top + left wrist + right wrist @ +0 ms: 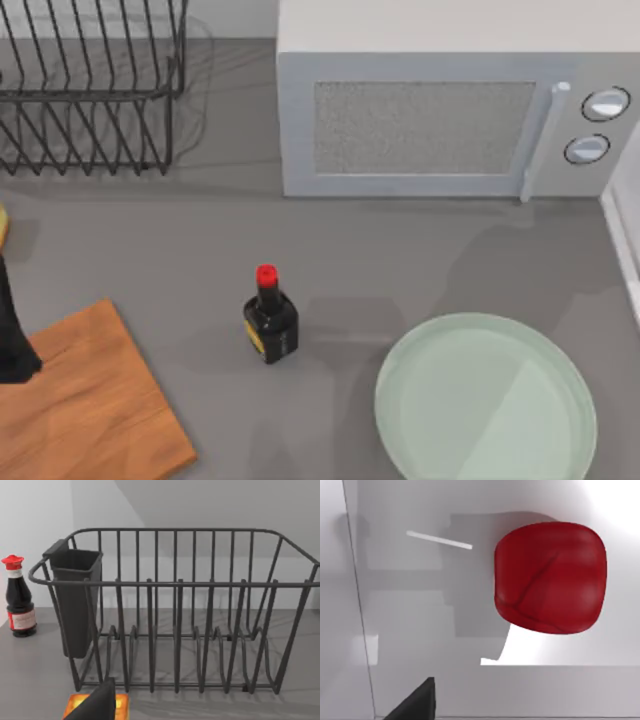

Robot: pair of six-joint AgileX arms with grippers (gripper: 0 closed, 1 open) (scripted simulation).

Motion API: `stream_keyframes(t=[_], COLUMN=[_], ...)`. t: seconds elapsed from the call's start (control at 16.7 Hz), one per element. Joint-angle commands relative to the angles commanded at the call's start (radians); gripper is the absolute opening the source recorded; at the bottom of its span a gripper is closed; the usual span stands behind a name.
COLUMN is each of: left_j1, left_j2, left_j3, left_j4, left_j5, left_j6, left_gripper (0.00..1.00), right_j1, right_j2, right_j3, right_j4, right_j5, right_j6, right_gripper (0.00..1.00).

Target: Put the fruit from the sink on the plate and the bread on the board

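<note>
Red, glossy fruit [550,577] (blocky, faintly lobed) on pale sink floor.

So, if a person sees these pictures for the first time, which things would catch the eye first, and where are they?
Probably the glossy red fruit, lying close on a pale grey surface in the right wrist view. Next, the large mint-green plate at the table's lower right and the orange-brown board at its lower left, with a dark red-capped bottle standing between them. Behind them stand a grey microwave and a black wire dish rack.
</note>
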Motion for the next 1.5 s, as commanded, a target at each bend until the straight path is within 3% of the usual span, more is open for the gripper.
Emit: stream_keyframes(t=[0.42, 0.78, 1.5], left_j1=[0.000, 0.000, 0.000], left_j2=[0.000, 0.000, 0.000], left_j3=[0.000, 0.000, 0.000], left_j4=[0.000, 0.000, 0.000], left_j5=[0.000, 0.000, 0.000], left_j6=[0.000, 0.000, 0.000], left_gripper=[1.00, 1.00, 1.00], right_j1=[-0.003, -0.004, -0.004], right_j2=[0.200, 0.235, 0.235], right_j3=[-0.133, -0.155, -0.155], right_j4=[0.353, 0.397, 0.397], right_j5=[0.002, 0.002, 0.002], right_j6=[0.003, 0.003, 0.003], right_gripper=[1.00, 1.00, 0.10])
